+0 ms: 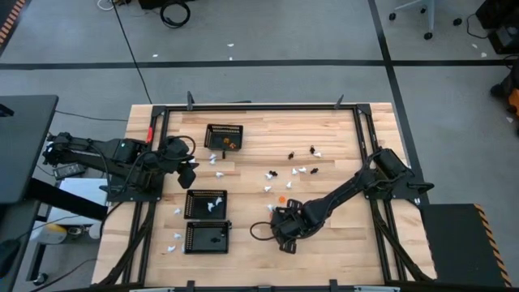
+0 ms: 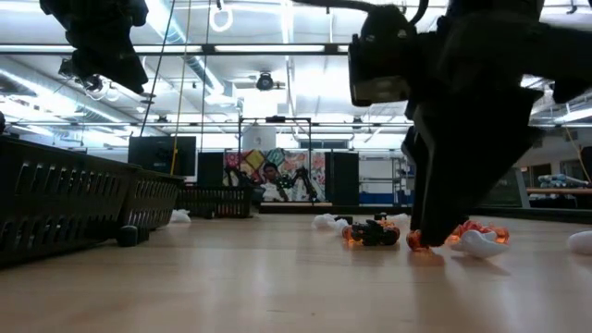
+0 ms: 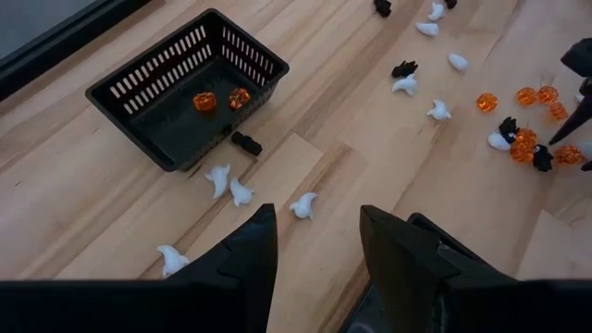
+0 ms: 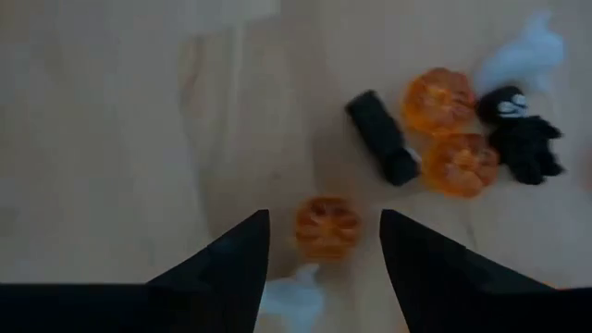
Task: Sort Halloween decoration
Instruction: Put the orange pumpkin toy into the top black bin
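Right wrist view shows our right pincer (image 4: 324,242) spread, straddling a small translucent orange ribbed plastic pumpkin (image 4: 327,225) on the pale wooden counter (image 4: 111,120). We should drop straight down, keep it centred and close gently, since it looks glossy and rounded and could squirt out. More pumpkins, a white ghost and black pieces lie at two o'clock. Our left pincer (image 3: 319,242) hovers spread near the black mesh basket (image 3: 157,88) already holding two pumpkins.

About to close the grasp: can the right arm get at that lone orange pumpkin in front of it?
Probably yes. The right gripper is open, and the orange pumpkin lies between its fingertips with bare wood on both sides. A white piece sits close by and might get nudged.
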{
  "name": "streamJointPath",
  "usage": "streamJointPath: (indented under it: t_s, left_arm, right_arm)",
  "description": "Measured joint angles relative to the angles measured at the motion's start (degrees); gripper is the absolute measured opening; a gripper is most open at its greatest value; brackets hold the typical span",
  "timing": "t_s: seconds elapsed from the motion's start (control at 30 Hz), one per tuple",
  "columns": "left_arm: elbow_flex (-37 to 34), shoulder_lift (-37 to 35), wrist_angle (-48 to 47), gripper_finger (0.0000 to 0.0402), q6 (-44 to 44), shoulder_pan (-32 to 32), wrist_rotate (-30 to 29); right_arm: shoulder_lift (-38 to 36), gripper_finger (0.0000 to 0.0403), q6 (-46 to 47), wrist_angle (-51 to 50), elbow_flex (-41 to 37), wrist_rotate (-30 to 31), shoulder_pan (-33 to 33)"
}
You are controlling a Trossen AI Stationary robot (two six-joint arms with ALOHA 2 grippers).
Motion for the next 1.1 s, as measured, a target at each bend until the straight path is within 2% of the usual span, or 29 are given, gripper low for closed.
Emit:
streamJointPath:
  t_s: [0.37,0.63,0.73,0.9,1.1]
  left_arm:
    - [0.0,0.01,0.0,0.0162,0.02,0.01,0.0]
    - [0.0,0.0,0.0,0.0162,0.0,0.0,0.0]
    - [0.0,0.0,0.0,0.0162,0.0,0.01,0.0]
    - [0.0,0.01,0.0,0.0162,0.02,0.02,0.0]
    - [0.0,0.01,-0.04,0.0162,0.03,0.0,0.0]
  right_arm:
    - [-0.39,0.019,0.23,5.64,-3.47,-0.02,-0.02]
    - [-0.35,0.0115,-1.22,4.9,-3.51,-0.76,-0.04]
    - [-0.33,0.0098,-1.22,5.17,-3.47,-1.17,-0.04]
    - [-0.21,0.0111,-1.39,4.9,-2.94,-1.55,-0.04]
    - [0.24,0.0114,-6.68,4.87,0.56,-3.37,-0.26]
